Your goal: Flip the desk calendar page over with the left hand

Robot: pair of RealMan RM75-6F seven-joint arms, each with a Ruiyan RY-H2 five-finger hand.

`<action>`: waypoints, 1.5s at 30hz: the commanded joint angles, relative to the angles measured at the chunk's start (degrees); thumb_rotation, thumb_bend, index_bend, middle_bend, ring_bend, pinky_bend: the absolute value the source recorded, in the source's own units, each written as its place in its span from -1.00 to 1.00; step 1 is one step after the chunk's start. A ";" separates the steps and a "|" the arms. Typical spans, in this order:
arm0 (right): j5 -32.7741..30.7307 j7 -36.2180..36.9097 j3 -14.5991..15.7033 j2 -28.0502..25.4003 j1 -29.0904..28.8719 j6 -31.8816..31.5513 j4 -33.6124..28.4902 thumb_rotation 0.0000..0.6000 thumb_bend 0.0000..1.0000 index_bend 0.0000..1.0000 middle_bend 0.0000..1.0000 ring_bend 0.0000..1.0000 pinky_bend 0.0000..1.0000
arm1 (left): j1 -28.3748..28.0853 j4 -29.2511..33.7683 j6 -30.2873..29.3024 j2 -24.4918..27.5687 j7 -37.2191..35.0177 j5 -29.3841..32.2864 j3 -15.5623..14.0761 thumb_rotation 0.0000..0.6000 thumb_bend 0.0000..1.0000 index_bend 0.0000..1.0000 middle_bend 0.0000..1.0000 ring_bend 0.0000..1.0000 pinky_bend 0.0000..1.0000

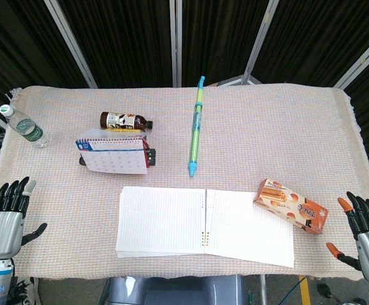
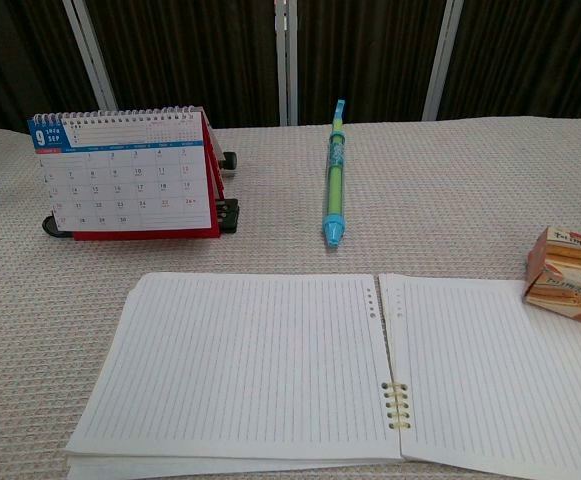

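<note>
Calendar (image 1: 114,155) untouched, left hand (image 1: 7,219) fingers (image 1: 13,192) spread

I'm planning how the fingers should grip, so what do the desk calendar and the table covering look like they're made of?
The desk calendar looks like matte printed paper pages on a wire spiral binding along the top, standing on a red base, probably stiff card. The table covering appears to be woven cloth, pale and matte, with a visible coarse weave and a frayed edge in the head view.
</note>
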State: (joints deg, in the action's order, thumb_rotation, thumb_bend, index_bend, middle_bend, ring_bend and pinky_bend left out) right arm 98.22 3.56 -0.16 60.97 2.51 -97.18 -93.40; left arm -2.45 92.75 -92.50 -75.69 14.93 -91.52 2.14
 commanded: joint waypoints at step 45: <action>-0.66 3.67 -0.05 -0.80 -0.50 0.71 0.20 1.00 -0.86 -1.00 -1.00 -1.00 -1.00 | -13.42 7.71 25.12 -6.15 -5.23 31.81 10.76 1.00 0.57 -1.00 0.15 0.31 0.07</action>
State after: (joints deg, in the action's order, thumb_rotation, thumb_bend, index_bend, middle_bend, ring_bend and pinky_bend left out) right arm 97.57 7.17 -0.21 60.20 2.01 -96.45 -93.19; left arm -14.84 100.05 -68.71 -81.32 9.07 -61.51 12.30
